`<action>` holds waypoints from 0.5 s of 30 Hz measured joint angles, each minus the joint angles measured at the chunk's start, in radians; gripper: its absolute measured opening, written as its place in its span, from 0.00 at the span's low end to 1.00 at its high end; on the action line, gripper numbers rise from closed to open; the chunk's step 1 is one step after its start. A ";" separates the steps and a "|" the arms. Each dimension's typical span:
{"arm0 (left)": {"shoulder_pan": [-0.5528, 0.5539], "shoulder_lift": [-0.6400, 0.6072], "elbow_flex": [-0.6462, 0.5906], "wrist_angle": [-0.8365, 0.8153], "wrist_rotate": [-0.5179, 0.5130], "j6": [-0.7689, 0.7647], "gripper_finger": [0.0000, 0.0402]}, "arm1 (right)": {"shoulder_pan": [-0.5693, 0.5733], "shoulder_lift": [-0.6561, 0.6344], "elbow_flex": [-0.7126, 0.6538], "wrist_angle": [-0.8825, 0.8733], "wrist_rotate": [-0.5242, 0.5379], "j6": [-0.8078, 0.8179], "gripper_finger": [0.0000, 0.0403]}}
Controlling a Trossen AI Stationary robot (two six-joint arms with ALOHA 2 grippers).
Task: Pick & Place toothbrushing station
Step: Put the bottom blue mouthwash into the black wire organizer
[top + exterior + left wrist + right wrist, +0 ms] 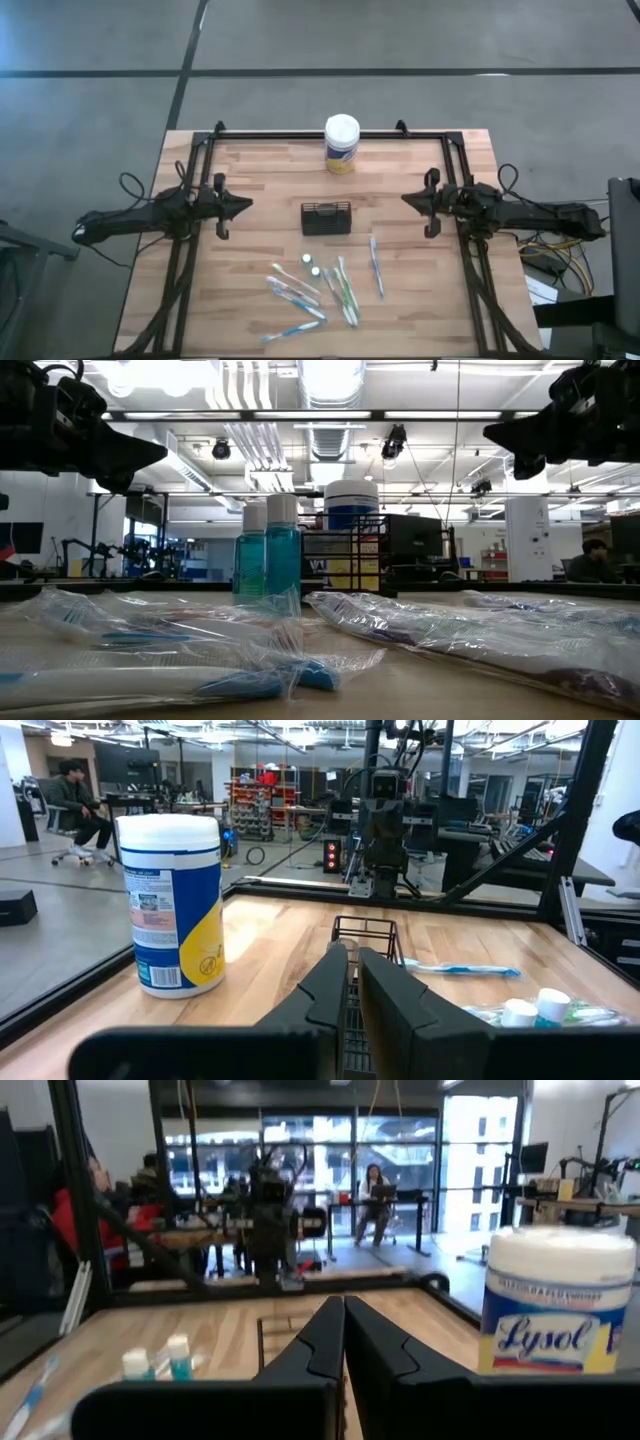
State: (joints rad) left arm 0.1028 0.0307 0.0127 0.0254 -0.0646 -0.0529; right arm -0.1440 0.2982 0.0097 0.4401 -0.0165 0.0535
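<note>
The toothbrushing station [327, 218], a small black wire caddy with open slots, stands upright near the middle of the wooden table [250, 180], between the two arms and touched by neither. It looks light and stiff, so it should lift easily; its thin top rim or an end wall seems the best place to pinch, though the open mesh gives little flat surface and it may tip. Behind it, toward the far edge, stands a white-lidded disinfectant wipes canister [342, 143]. In front lie wrapped toothbrushes [345, 290] and two small teal bottles [311, 265]. The left gripper [236, 206] hovers well to the caddy's left, fingers nearly together and empty. The right gripper [413, 200] is moving opposite, fingers pressed shut, holding nothing.
</note>
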 joint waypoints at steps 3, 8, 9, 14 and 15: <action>0.000 0.000 0.000 0.000 0.000 -0.007 0.09 | 0.001 0.070 0.029 0.048 0.044 0.006 0.02; 0.000 0.000 0.000 0.001 -0.007 -0.036 0.09 | 0.011 0.223 0.184 -0.049 0.062 0.076 0.02; 0.000 0.000 0.000 0.001 -0.007 -0.036 0.09 | 0.021 0.259 0.225 -0.093 0.063 0.080 0.02; 0.000 0.000 0.007 0.000 -0.010 -0.016 0.09 | 0.091 0.461 0.444 -0.292 0.070 0.083 0.02; 0.000 0.000 0.009 0.000 -0.010 -0.007 0.09 | 0.107 0.504 0.487 -0.320 0.073 0.090 0.02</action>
State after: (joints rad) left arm 0.1026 0.0307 0.0216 0.0250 -0.0742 -0.0596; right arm -0.0368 0.8022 0.4968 0.1203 0.0561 0.1436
